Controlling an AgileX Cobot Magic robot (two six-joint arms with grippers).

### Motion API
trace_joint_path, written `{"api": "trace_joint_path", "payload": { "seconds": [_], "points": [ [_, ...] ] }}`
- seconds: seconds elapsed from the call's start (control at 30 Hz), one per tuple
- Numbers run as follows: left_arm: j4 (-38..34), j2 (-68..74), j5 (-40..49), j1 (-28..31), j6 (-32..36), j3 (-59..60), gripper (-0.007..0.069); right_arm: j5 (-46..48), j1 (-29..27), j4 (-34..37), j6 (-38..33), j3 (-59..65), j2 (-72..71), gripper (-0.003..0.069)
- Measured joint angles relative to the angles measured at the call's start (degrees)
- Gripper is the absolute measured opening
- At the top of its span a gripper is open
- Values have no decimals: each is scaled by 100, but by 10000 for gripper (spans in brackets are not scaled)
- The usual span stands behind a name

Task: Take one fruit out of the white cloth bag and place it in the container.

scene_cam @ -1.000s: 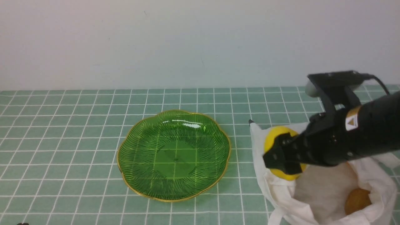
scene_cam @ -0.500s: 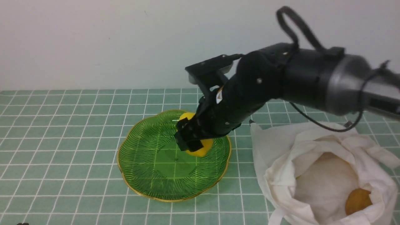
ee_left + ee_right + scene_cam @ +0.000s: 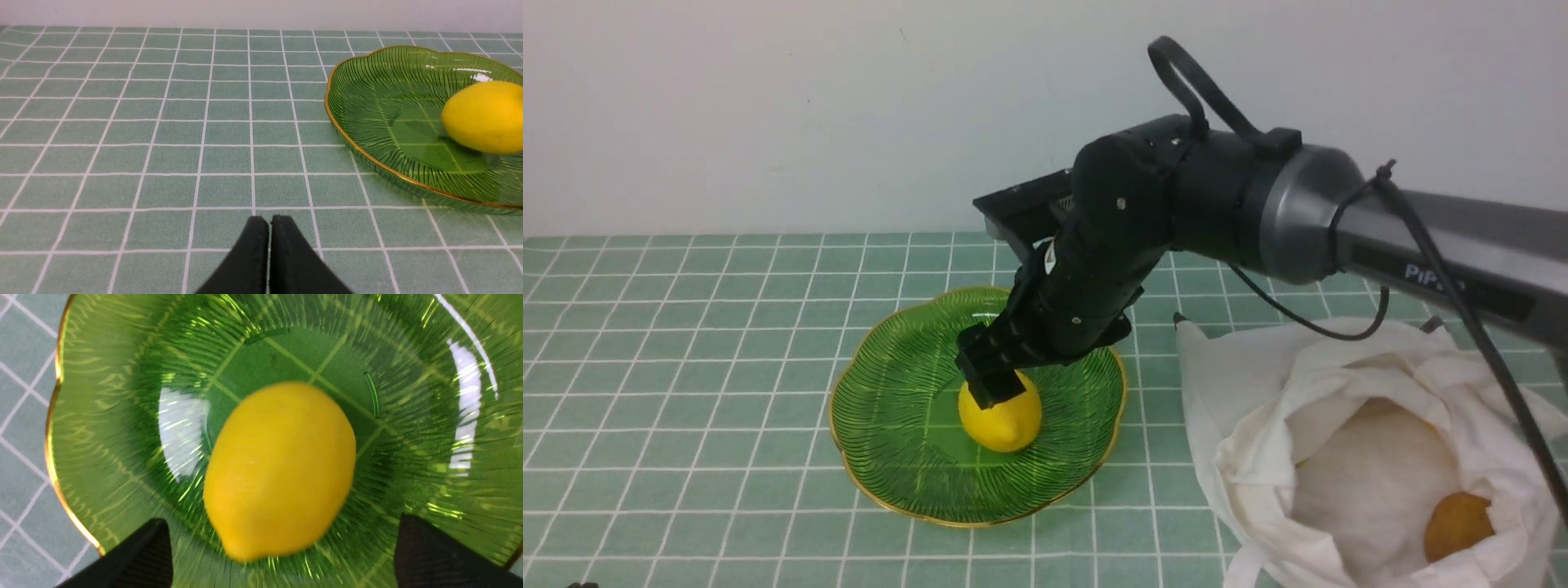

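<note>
Right claw (image 3: 282, 543), agape, above lemon (image 3: 280, 469)

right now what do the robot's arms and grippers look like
The right arm is glossy black with a grey metal collar, white lettering partly hidden, a small pale label and black cables looping over it. The right gripper has black blocky fingers. Of the left gripper only two black tapered fingertips show.

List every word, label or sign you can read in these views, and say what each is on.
"PiP": lettering on the grey link of the right arm; a cable hides the rest.
Small sticker near that arm's wrist: too small to read.
Both wrist views: no text.
</note>
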Motion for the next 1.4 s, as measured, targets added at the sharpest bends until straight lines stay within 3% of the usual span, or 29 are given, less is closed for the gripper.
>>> {"api": "trace_joint_path", "payload": {
  "seconds": [0.07,0.17,0.4,0.47,0.87,1.17,1.4],
  "points": [
    [0,0,0,0,0,0,-8,336,12,-140,5,-203,-37,670],
    [0,0,0,0,0,0,-8,672,19,-498,78,-418,-242,569],
    [0,0,0,0,0,0,-8,1356,31,-1476,646,-523,-1716,96],
    [0,0,0,0,0,0,-8,1390,31,-1534,750,-527,-2114,23],
    [0,0,0,0,0,0,-8,1104,31,-1732,1090,96,-4725,-14],
    [0,0,0,0,0,0,-8,-600,31,-2046,1516,2971,-7209,-14],
    [0,0,0,0,0,0,-8,-1577,31,-1780,1533,4737,-8860,-14]
  ]
}}
